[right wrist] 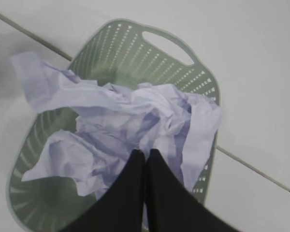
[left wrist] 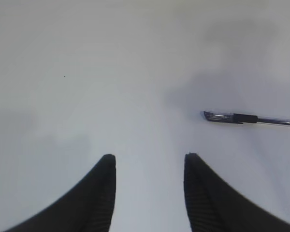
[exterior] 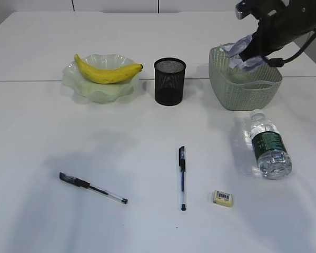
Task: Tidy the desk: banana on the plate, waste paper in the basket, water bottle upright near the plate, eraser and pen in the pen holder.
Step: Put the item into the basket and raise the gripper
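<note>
a banana (exterior: 108, 73) lay on the scalloped glass plate (exterior: 73, 84), left of the black mesh pen holder (exterior: 169, 81). in front of the holder and to its left, the left gripper (left wrist: 150, 164) hung with its jaws parted and empty above bare table, a capped pen (left wrist: 251, 118) lying off to one side of it. a second pen (exterior: 182, 177) lay straight out in front of the holder, with a small eraser (exterior: 223, 197) beyond it to the right. right of the holder, the right gripper (right wrist: 146, 157) was pressed together on a crumpled sheet of waste paper (right wrist: 121, 121), held over the green woven basket (exterior: 224, 92). the sheet spread wider than the basket's mouth in the wrist view, one flap reaching past the rim; released from there, it still seemed likely to drop inside rather than catch on the edge or spill onto the table. a water bottle (exterior: 268, 145) lay on its side just in front of the basket, not yet upright, and looked likely to roll if nudged. nothing blocked the basket's opening; both pens and the eraser were well apart from the holder, with open table between.
</note>
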